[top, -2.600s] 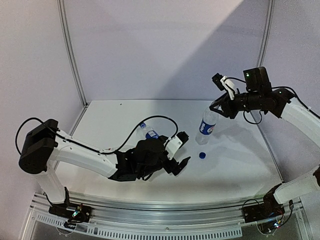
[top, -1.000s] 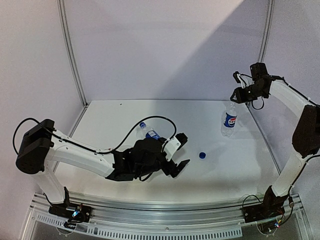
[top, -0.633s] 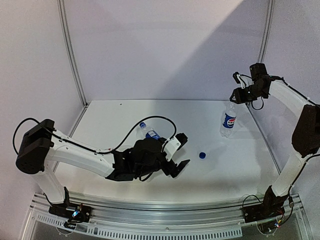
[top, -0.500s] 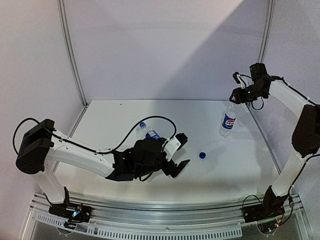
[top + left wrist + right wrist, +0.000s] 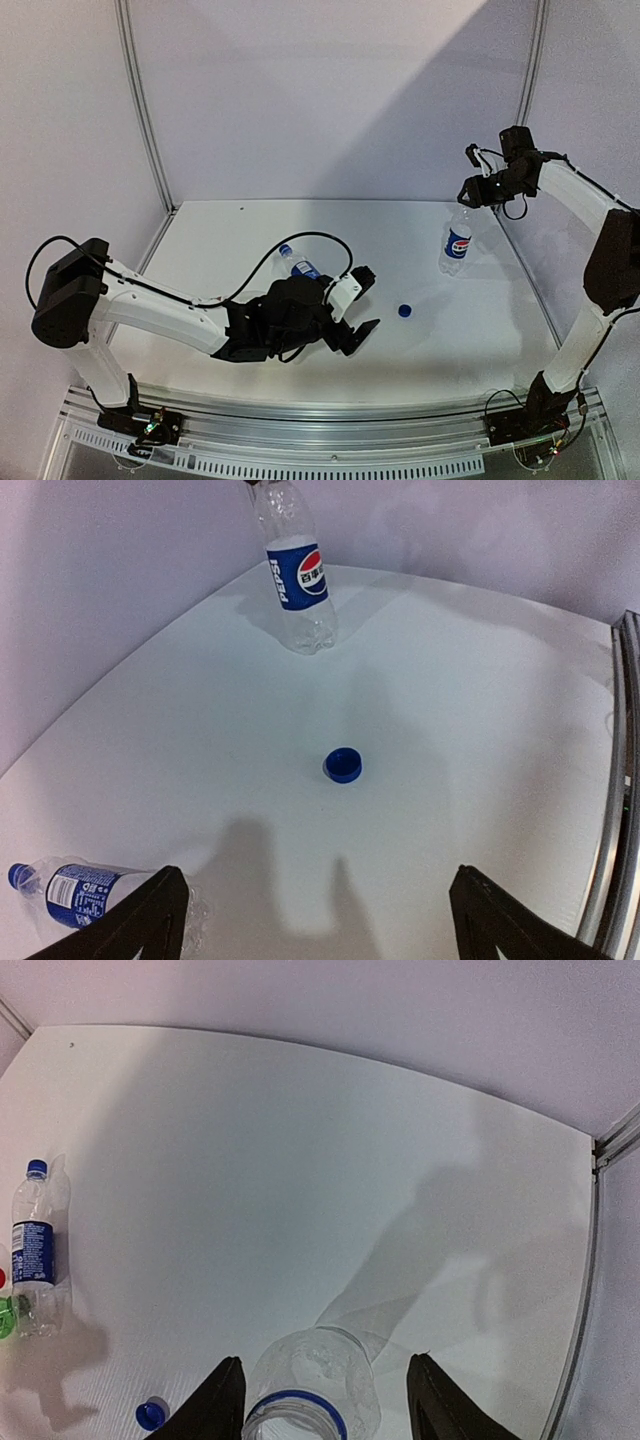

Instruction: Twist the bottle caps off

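Note:
The Pepsi bottle (image 5: 457,241) stands uncapped at the back right, and it also shows in the left wrist view (image 5: 297,572). My right gripper (image 5: 469,190) is open above it. In the right wrist view the bottle's open mouth (image 5: 300,1405) sits between the spread fingers of the gripper (image 5: 325,1360). A loose blue cap (image 5: 404,310) lies on the table mid-right, seen from the left wrist (image 5: 343,765) and the right wrist (image 5: 151,1414). My left gripper (image 5: 370,297) is open and empty, just left of that cap. A blue-label bottle (image 5: 297,265) lies capped behind the left arm.
The blue-label bottle also shows at the lower left of the left wrist view (image 5: 70,892) and at the left of the right wrist view (image 5: 35,1250). A red bit (image 5: 2,1278) and a green bit (image 5: 5,1317) peek in at that view's left edge. Enclosure walls and posts are close on the right.
My right arm has carried the Pepsi bottle from the middle to the back right. In the last second the bottle shifted slightly left. The left arm has not moved.

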### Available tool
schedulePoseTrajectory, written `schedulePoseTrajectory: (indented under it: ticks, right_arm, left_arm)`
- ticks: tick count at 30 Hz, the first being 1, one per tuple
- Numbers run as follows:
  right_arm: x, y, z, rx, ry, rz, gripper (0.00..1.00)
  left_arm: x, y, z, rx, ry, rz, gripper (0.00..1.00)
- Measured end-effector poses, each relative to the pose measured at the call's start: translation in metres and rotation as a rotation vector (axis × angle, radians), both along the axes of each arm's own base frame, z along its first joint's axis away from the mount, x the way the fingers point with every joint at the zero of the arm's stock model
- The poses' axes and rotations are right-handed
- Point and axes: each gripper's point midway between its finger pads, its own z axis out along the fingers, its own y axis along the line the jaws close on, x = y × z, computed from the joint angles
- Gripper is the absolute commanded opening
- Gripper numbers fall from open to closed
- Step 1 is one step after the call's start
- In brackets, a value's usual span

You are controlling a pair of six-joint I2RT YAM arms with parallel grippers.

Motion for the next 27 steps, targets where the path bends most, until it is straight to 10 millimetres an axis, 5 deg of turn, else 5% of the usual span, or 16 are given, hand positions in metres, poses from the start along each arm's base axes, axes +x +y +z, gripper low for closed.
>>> schedulePoseTrajectory:
  ticks: [9,19,23,27]
  right_arm:
    - [-0.001,0.006,0.001,0.020,-0.002,0.032,0.71]
    - [-0.004,0.010,0.011,0.032,-0.026,0.057,0.73]
    - [-0.015,0.005,0.046,0.023,-0.101,0.039,0.73]
    - [-0.048,0.004,0.100,0.050,-0.237,0.041,0.74]
  left_arm:
    - [0.000,0.000,0.001,-0.001,0.000,0.000,0.93]
    - [0.005,0.006,-0.004,0.020,0.013,0.046,0.94]
    - [0.019,0.020,0.002,0.014,0.083,0.162,0.93]
    - [0.051,0.051,0.026,-0.095,0.213,0.322,0.93]
